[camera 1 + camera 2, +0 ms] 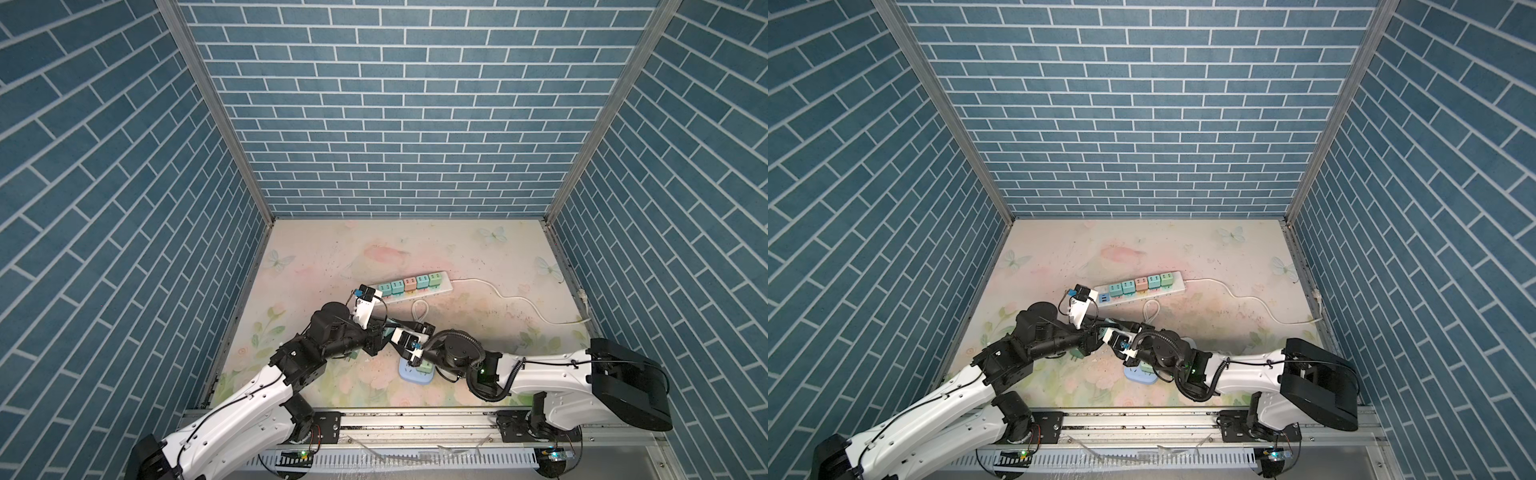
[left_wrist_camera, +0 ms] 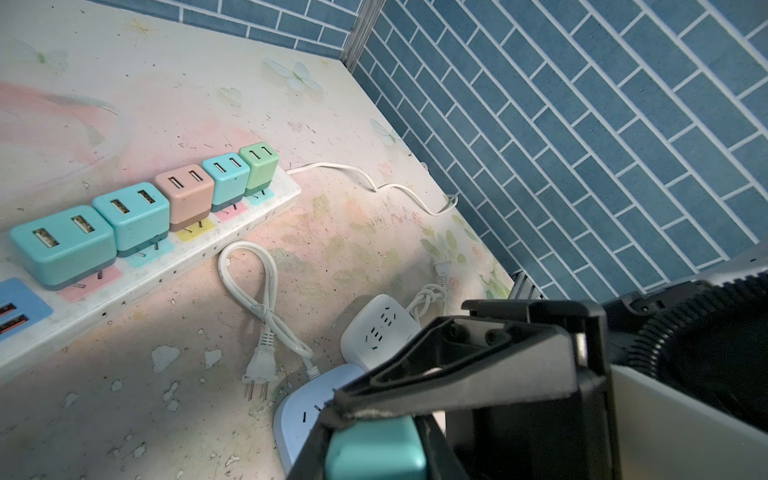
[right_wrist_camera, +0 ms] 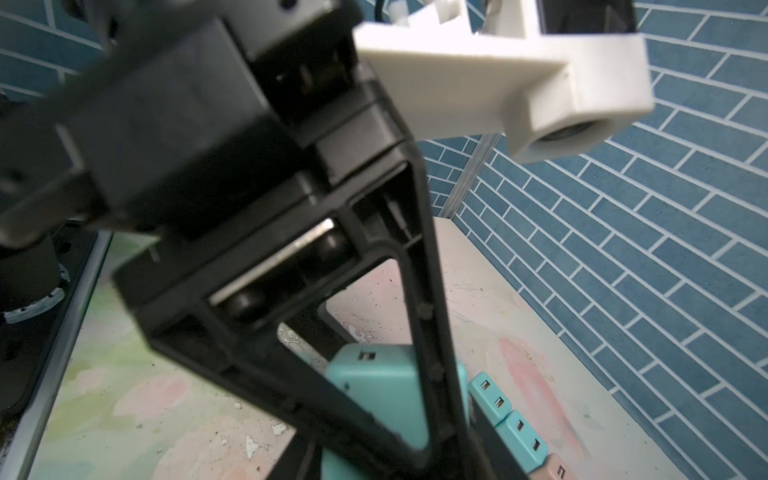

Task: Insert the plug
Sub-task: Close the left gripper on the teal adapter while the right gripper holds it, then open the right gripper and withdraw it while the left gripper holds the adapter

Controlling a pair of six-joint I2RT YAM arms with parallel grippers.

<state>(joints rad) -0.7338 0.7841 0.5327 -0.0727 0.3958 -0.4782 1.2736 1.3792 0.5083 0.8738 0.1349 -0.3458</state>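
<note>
Teal charger plug (image 2: pixel 374 449) hangs clear of the counter (image 1: pixel 374 249), clamped by the left tool (image 1: pixel 385 330) and gripped by the right tool (image 1: pixel 401 334). This reads as a handover. Next, one tool must let go, then the prongs need aligning over a socket, perhaps the lilac hub (image 2: pixel 299 415) just beneath.

- Looked smooth, satin plastic: teal charger plug (image 2: pixel 376 451).
- Looked glossy white plastic, lightly scuffed: power strip (image 2: pixel 137 286).
- Looked matt, printed, chipped and flaking: tabletop covering (image 2: pixel 124 415).
- Looked brushed bare metal: front rail (image 1: pixel 415 420).
</note>
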